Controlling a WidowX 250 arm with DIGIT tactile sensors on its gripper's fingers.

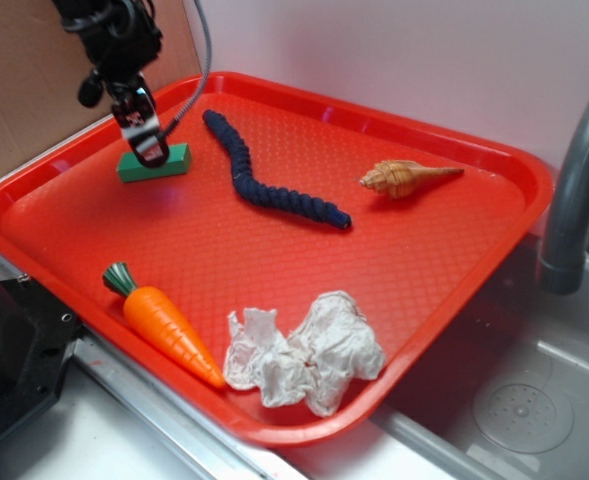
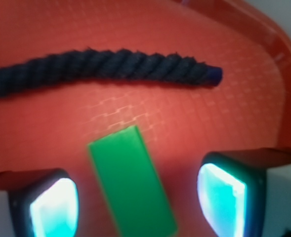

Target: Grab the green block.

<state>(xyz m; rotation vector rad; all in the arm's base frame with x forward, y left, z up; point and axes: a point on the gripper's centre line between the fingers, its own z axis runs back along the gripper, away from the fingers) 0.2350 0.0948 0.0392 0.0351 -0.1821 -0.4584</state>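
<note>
The green block is a small flat bar lying on the red tray near its far left corner. My gripper hangs right over it, fingertips down at the block's top. In the wrist view the green block lies lengthwise between my two glowing pads, with red tray showing on both sides of it. My gripper is open and touches nothing.
A dark blue rope curves across the tray just right of the block; the same rope lies beyond it in the wrist view. A shell, a carrot and crumpled paper lie elsewhere. A faucet stands at right.
</note>
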